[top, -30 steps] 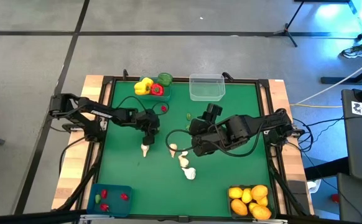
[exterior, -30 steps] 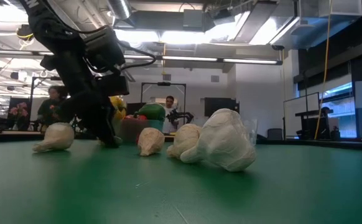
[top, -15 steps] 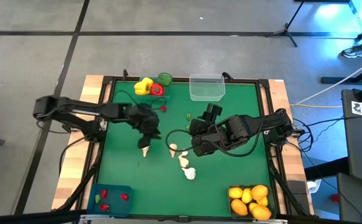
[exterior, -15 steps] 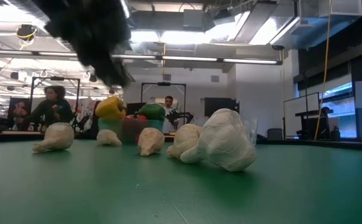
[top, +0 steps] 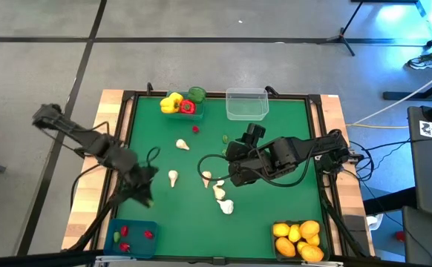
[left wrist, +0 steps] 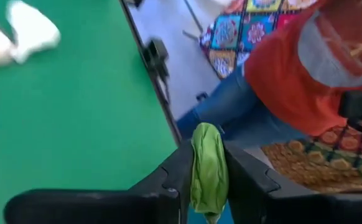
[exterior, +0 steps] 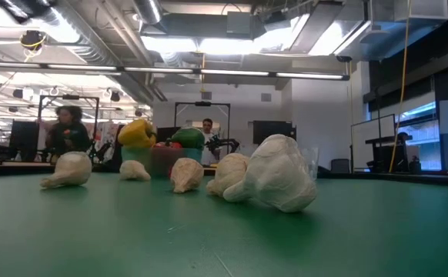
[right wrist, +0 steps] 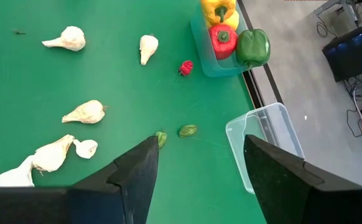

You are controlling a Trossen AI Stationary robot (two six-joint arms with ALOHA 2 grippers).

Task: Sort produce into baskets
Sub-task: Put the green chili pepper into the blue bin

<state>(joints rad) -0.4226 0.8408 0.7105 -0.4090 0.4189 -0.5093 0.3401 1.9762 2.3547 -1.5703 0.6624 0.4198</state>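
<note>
A small green piece of produce (left wrist: 208,163) sits between the fingers of my left gripper (top: 143,194), which hangs above the table's near left, just short of the blue basket (top: 131,238). My right gripper (right wrist: 196,180) stands open over the table's middle (top: 234,167), holding nothing. Several white garlic bulbs (top: 173,176) lie on the green mat. A red piece (top: 195,128) and a green piece (top: 225,139) lie farther back. Peppers fill the teal basket (top: 180,104). The clear basket (top: 246,104) stands at the far edge and the citrus basket (top: 298,239) at the near right. My left gripper pinches the green piece by its two sides (left wrist: 199,183) between its two fingers (left wrist: 176,180). The piece lies along the fingers and sticks out past their ends. It is lifted clear of the table, and the gripper slants downward.
The blue basket holds red pieces (top: 148,234). Beyond the table's near edge a person in an orange top and jeans (left wrist: 274,87) shows in the left wrist view. The low view shows the garlic bulbs (exterior: 274,173) in a row, with people in the room far behind.
My left gripper has risen from the mat at the table's middle and swung toward the near left corner, toward the blue basket, tipping up from pointing down and carrying the green piece. It has left the low view, and a garlic bulb it stood over now shows.
</note>
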